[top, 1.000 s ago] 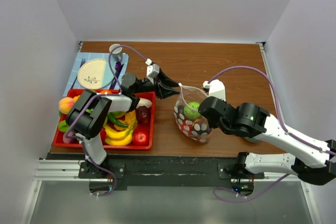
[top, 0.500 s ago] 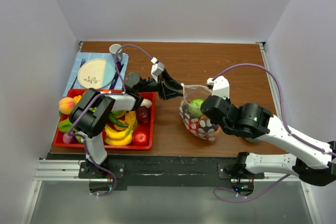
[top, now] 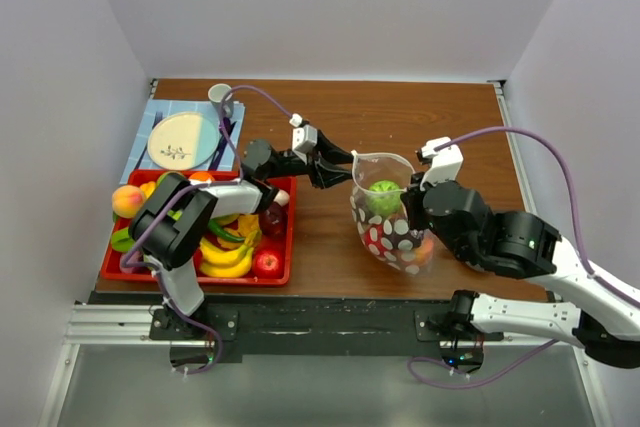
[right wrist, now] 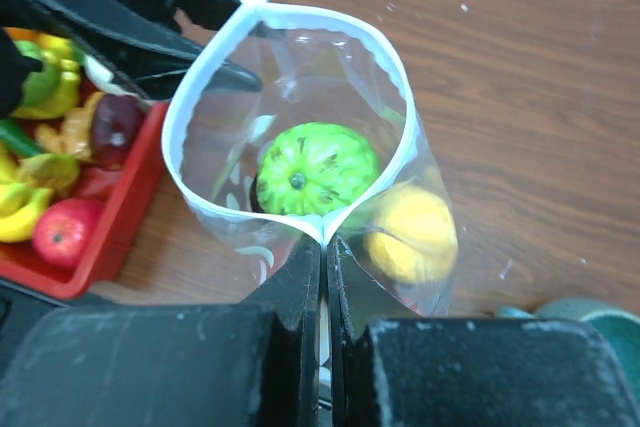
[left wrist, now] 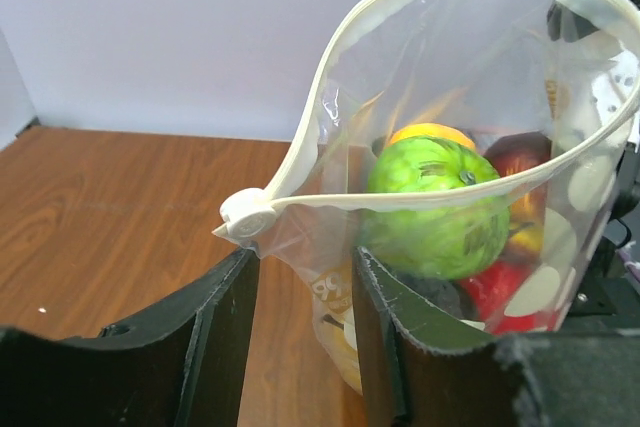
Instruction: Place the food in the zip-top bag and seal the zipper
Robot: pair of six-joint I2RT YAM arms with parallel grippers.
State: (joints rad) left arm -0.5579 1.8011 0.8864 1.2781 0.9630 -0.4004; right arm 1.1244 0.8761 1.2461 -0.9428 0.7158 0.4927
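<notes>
The zip-top bag (top: 392, 222) stands upright in mid-table, its mouth held wide. Inside lie a green fruit (right wrist: 315, 169), a yellow fruit (right wrist: 410, 232) and red food (left wrist: 505, 292). My right gripper (right wrist: 325, 242) is shut on the near rim, pinching the zipper (right wrist: 395, 67) strip. My left gripper (left wrist: 303, 255) is open at the bag's far-left corner, just under the white slider tab (left wrist: 248, 217). Loose plastic hangs between its fingers and touches the right one. In the top view the left gripper (top: 335, 167) sits left of the bag. More food (top: 225, 257) fills the red tray (top: 290, 239).
A peach (top: 126, 199) rests at the tray's left rim. Behind the tray lie a blue mat (top: 150, 125) with a plate (top: 180, 139) and a cup (top: 221, 95). A teal object (right wrist: 580, 312) sits by the right arm. White walls enclose the table.
The left gripper and the bag have shifted right, and the right gripper has risen. The bag now stands more upright with its mouth wider. The right gripper has kept its hold on the rim.
</notes>
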